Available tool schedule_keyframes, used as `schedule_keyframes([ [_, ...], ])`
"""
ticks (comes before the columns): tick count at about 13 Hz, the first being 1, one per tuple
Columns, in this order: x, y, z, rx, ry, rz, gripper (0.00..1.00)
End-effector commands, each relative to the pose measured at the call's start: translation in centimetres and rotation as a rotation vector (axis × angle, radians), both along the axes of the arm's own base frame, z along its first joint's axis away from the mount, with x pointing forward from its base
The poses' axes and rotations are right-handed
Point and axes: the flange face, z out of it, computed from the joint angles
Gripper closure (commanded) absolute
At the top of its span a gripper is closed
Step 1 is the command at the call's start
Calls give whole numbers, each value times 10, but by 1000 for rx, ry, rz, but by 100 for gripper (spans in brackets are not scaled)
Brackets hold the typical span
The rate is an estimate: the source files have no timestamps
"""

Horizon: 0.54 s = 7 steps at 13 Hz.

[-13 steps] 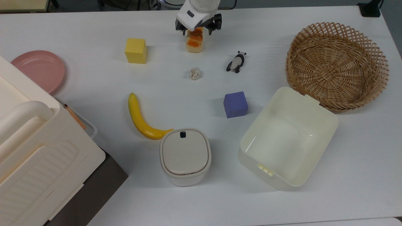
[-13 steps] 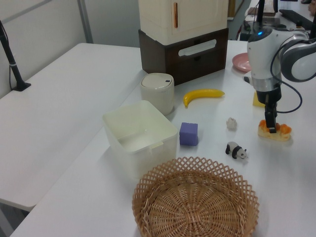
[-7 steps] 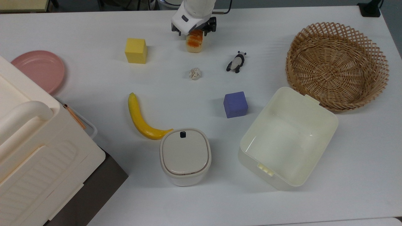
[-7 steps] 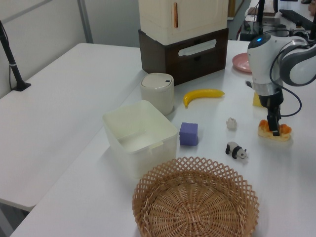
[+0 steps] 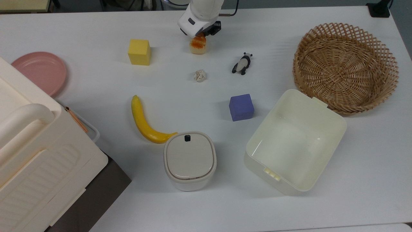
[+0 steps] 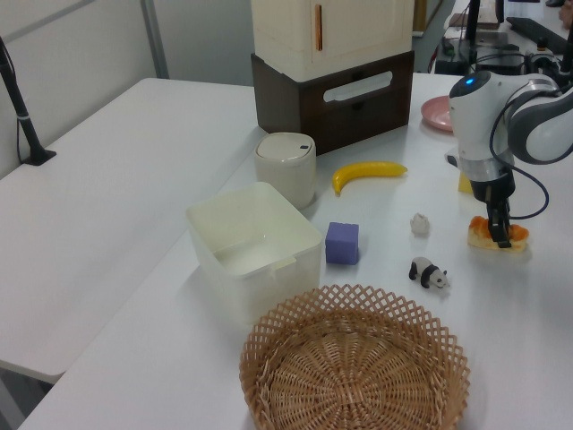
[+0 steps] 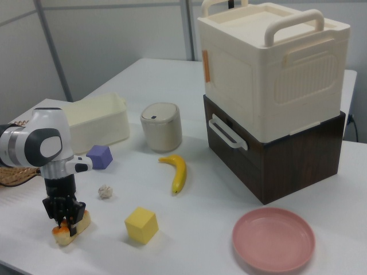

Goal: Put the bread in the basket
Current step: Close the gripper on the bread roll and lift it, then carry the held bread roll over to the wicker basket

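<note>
Bread [image 5: 198, 47] on table [image 5: 96, 77] at the top view's far edge, between yellow cube [image 5: 139, 52] and panda figure [image 5: 242, 63]. Gripper [image 6: 501, 235] directly above, down on loaf's far end; grasp state impossible to tell. Wicker basket [image 5: 346, 68] well off toward the top view's right.
</note>
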Motion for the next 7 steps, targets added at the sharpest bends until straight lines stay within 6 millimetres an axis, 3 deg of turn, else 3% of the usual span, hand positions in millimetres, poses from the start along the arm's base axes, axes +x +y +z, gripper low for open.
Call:
schedule_keyframes([
  [1, -5, -6, 23, -9, -18, 3, 80],
  [2, -5, -8, 37, -12, -22, -3, 79],
  [5, 8, -11, 118, 0, -77, 32, 77],
  [7, 40, -21, 174, 21, -175, 14, 73],
])
